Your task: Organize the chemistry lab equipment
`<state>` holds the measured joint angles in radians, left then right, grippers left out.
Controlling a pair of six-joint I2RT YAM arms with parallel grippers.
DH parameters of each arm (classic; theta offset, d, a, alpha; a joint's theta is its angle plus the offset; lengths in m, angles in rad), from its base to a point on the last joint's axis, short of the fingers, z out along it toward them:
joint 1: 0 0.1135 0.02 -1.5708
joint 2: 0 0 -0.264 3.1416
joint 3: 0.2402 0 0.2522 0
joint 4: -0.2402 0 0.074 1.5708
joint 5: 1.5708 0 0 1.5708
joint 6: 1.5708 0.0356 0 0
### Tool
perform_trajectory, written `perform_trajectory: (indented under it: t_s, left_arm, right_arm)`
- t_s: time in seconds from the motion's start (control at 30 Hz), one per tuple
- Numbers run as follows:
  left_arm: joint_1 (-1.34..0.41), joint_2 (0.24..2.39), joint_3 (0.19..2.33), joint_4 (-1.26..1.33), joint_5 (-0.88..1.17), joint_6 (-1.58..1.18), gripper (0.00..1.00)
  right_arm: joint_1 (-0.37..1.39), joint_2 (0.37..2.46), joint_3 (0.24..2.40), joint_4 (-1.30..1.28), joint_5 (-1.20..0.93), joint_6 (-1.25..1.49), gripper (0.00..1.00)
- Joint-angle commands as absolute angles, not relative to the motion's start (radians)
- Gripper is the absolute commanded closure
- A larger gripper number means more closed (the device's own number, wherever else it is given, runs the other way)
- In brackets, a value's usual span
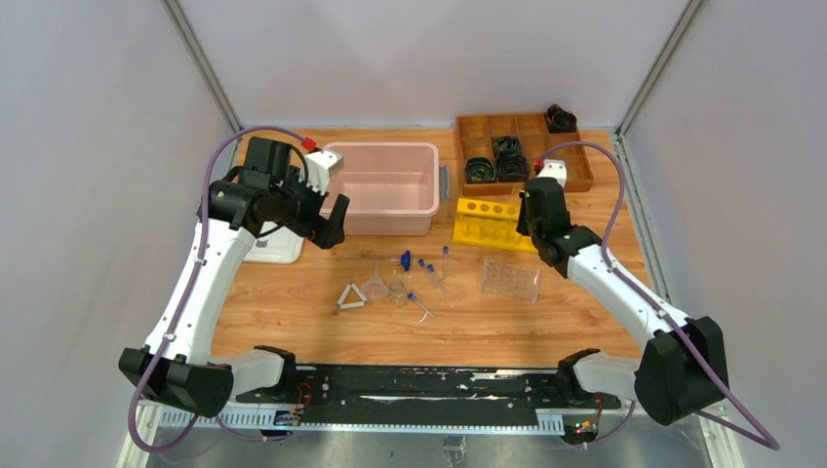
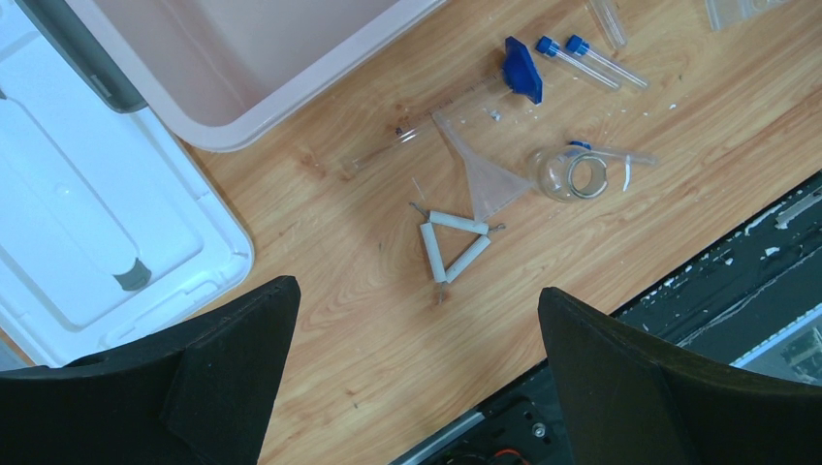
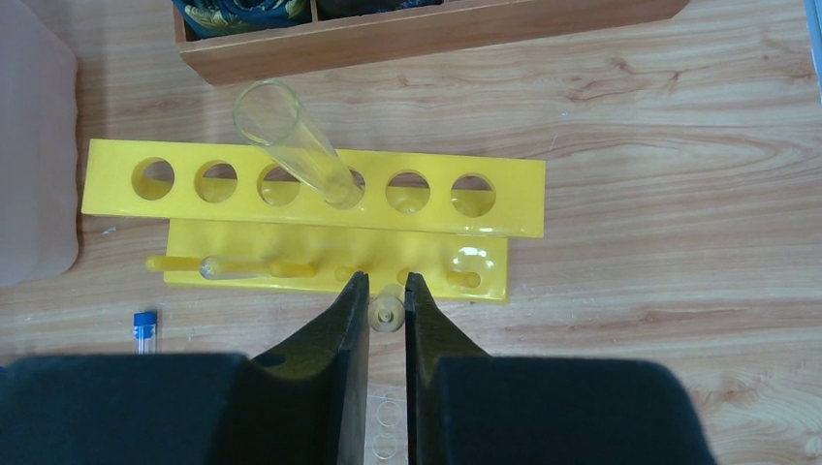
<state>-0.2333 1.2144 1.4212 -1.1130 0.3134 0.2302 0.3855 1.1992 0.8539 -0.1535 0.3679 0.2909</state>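
Small clear tubes with blue caps (image 1: 429, 268), a clear funnel (image 1: 375, 285), a small clear jar (image 1: 397, 290) and a white triangle (image 1: 352, 296) lie mid-table. The clear tube rack (image 1: 509, 279) sits to their right. My left gripper (image 1: 327, 216) is open and empty, high above the table. Its view shows the triangle (image 2: 453, 242), funnel (image 2: 485, 174), jar (image 2: 572, 174) and capped tubes (image 2: 582, 58). My right gripper (image 3: 387, 286) is shut on a clear test tube (image 3: 386, 312), seen end-on, at the front of the yellow rack (image 3: 310, 184). Another clear tube (image 3: 296, 145) leans in a rack hole.
A pink bin (image 1: 385, 185) stands at the back centre, with its white lid (image 1: 276, 249) to the left. A wooden tray (image 1: 522, 146) with black coiled bundles is at the back right. A long clear tube (image 2: 388, 150) lies beside the bin.
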Motion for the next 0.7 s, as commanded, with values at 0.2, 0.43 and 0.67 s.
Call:
perform_trajectory:
  t_s: [0.2, 0.43, 0.67]
  left_arm:
    - [-0.238, 1.189, 1.432, -1.117, 0.336, 0.232, 0.0]
    - [-0.238, 1.191, 1.435, -1.117, 0.34, 0.233, 0.0]
    - [-0.238, 1.197, 1.438, -1.117, 0.346, 0.233, 0.0]
  right_arm:
    - [0.363, 1.255, 0.865, -0.122, 0.412, 0.286, 1.0]
    - [0.36, 1.224, 0.87, -0.118, 0.407, 0.282, 1.0]
    - [0.347, 1.213, 0.888, -0.122, 0.406, 0.273, 1.0]
